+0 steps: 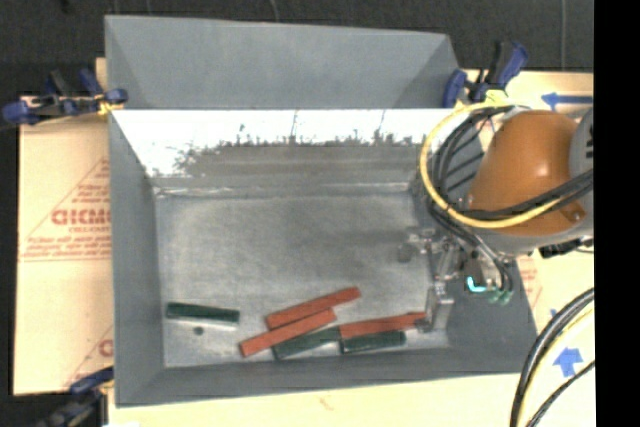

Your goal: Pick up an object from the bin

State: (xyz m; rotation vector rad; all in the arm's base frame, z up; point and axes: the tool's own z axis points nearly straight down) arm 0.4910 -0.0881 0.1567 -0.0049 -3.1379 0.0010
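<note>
My gripper (pixel 437 307) is low at the right side of the bin, right at the right end of a red-brown flat stick (pixel 380 325) lying on the floor. Just below that stick lies a short dark green stick (pixel 373 342). Whether the gripper touches the red-brown stick cannot be made out.
Left of these, two more red-brown sticks (pixel 312 307) (pixel 285 336) and a dark green stick (pixel 305 346) lie slanted together along the front of the bin. Another dark green stick (pixel 203 314) lies alone at the front left. The arm with its orange cover and cables hangs over the right wall.
</note>
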